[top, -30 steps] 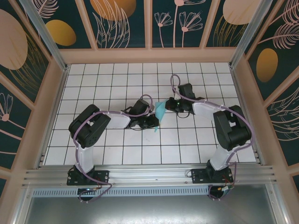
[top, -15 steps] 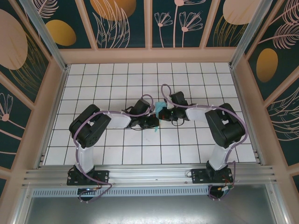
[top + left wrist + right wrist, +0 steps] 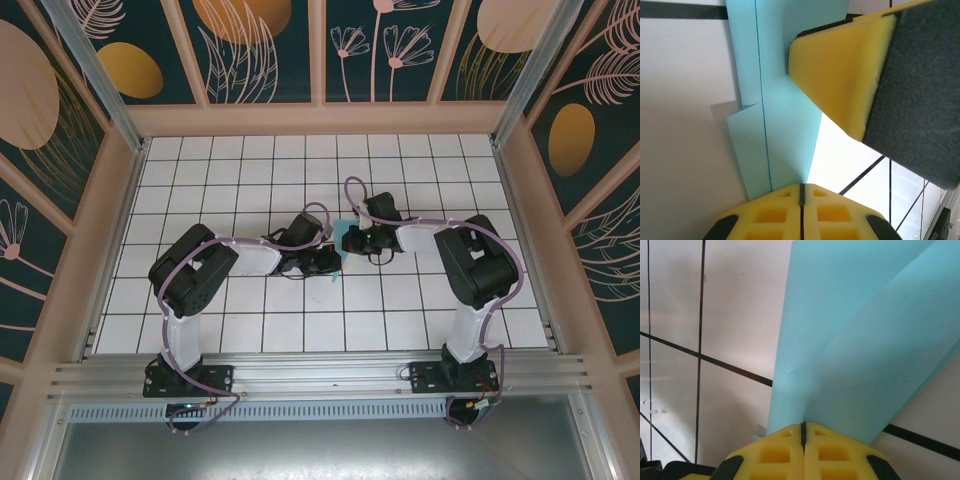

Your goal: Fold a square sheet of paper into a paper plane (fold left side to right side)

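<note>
The turquoise sheet of paper (image 3: 341,224) is folded into a narrow, creased paper plane shape and is held just above the middle of the white tiled table. My left gripper (image 3: 333,262) is shut on its near end. In the left wrist view the creased paper (image 3: 782,100) runs down into the closed yellow pads (image 3: 801,192), and a yellow-and-black finger of the right gripper (image 3: 840,75) presses against the paper from the upper right. My right gripper (image 3: 349,240) is shut over the far part. In the right wrist view two paper layers (image 3: 865,340) fan out from its closed jaws (image 3: 802,429).
Both grippers meet tip to tip at the table's centre, with cables looping over each wrist. The white tiled floor (image 3: 250,170) lies bare around them. Wooden-framed patterned walls (image 3: 120,200) enclose three sides, and an aluminium rail (image 3: 320,375) runs along the near edge.
The right arm has swung left, bringing its gripper over the paper up against the left gripper. Less paper shows from above. The left arm has stayed put.
</note>
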{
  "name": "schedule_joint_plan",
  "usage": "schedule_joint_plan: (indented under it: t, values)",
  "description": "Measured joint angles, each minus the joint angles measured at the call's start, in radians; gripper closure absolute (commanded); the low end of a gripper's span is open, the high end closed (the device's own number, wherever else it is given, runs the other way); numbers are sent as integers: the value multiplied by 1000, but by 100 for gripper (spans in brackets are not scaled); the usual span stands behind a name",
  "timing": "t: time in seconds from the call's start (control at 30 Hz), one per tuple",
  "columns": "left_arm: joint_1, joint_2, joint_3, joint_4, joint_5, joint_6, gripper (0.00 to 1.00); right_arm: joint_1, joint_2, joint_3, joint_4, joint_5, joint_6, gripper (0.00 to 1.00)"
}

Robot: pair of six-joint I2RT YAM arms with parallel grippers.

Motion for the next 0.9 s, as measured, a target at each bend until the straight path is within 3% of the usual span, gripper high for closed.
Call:
schedule_joint_plan:
  t: [0.9]
  values:
    - [-5, 12, 9, 20, -9, 3, 92, -117, 119, 192, -117, -31, -103, 100]
